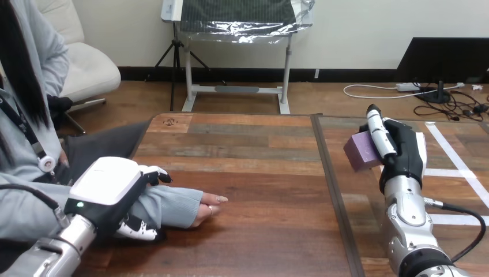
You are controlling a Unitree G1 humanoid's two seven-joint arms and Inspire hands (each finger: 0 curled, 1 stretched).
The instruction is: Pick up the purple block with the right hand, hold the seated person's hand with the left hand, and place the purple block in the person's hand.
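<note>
Now, purple block (362,151): up off the table (259,173) at the right side, gripped by the right hand and well apart from the person's hand.
Right hand (403,151): held upright, its fingers and thumb closed on the block's right-hand part. One finger lies straight up along the block's edge, and the rest of the block juts out toward the view's left.
Person's hand (211,206): resting on the table left of centre with its fingers pointing right. I cannot tell whether the palm is turned up.
Left hand (109,193): open around the person's forearm (173,206), which is covered by a sleeve. Its fingers curl over the far side and more of them show under the near side, some way behind the wrist.
Step in hand: by my reading, closing the left hand on the person's forearm while the right hand holds the block off to the right.
Doing it well: keep the right hand's grip firm and the block level when the arm then swings left. Bring the block in above the person's fingers rather than along the tabletop. Lower it until it rests on the person's hand, and only then loosen the fingers.
Left hand's part: close gently and then hold steady so the forearm does not shift.
Risk: the pinch covers only part of the block, so a quick swing could tip it out.
</note>
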